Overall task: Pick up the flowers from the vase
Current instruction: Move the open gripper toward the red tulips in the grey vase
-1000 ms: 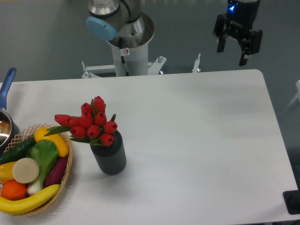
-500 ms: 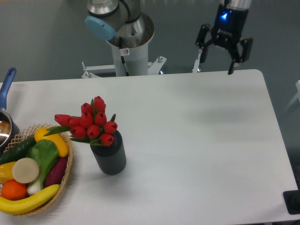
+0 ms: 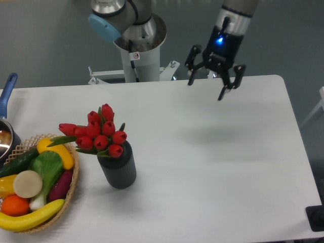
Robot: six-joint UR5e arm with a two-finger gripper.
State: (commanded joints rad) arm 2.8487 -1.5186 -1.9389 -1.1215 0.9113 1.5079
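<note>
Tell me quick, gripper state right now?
Gripper: open, holding nothing, in the air above the table's far side, well apart from the flowers in the vase.

The gripper (image 3: 206, 87) hangs tilted above the table's far side, its jaws spread wide and empty.

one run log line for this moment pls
phase: approach | gripper: open, empty, above far side of table | red tulips: in ribbed dark vase, untouched | grasp: not yet
</note>
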